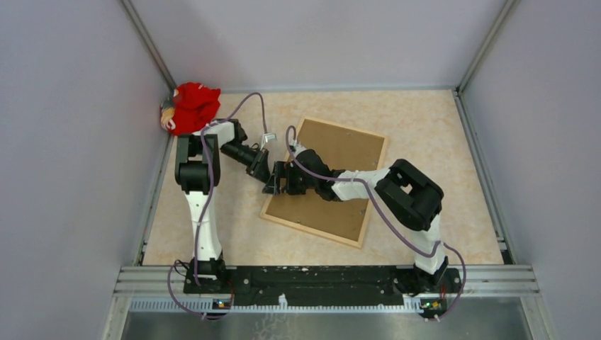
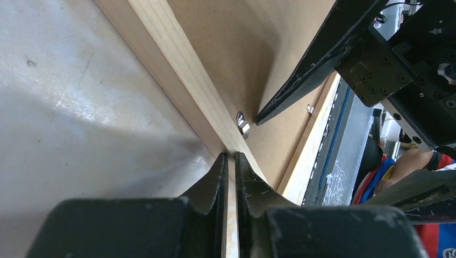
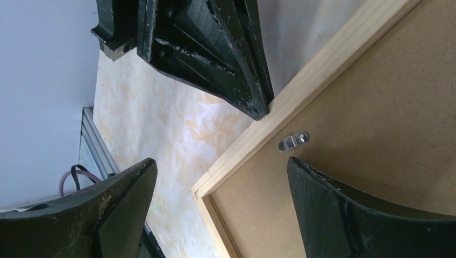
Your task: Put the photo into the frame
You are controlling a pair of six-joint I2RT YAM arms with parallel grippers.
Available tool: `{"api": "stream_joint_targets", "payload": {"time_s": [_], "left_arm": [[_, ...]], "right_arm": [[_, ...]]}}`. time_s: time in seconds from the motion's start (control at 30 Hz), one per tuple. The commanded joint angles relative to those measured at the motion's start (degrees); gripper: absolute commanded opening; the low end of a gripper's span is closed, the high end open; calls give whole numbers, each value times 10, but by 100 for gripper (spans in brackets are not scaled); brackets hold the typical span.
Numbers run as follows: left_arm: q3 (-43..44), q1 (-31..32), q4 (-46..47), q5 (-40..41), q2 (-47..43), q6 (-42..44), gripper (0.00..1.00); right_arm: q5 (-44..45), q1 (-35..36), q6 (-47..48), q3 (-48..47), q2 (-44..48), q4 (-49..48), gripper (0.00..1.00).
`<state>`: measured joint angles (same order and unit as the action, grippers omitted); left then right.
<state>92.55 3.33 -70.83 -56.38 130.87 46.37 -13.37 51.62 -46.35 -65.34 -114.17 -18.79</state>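
Item: frame [image 1: 375, 191], light wood, laid back-up and skewed at mid-table [image 1: 425, 127], brown backing board [image 1: 347, 152] uppermost. Left gripper [image 2: 231, 156]: fingers drawn almost together, tips set at the frame's left rail; whether anything is pinched cannot be told. Right gripper [image 3: 220, 161]: fingers spread wide, held over the same rail, a metal clip [image 3: 293, 141] just off one fingertip. Red cloth [image 1: 195, 106]: far left corner.

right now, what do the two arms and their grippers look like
The left arm and right arm have white links and black joints, each trailed by a purple cable. The left gripper and right gripper are black with tapered, scuffed fingers.
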Motion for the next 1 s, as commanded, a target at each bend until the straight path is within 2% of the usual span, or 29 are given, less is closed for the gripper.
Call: {"api": "stream_joint_targets", "payload": {"time_s": [0.0,0.97], "left_arm": [[-12,5,29,8,5,18,11],[-21,10,21,10,1,33,9]], "right_arm": [[-1,8,0,-28,-19,-12,90],[34,7,21,-55,-49,7,90]]}}
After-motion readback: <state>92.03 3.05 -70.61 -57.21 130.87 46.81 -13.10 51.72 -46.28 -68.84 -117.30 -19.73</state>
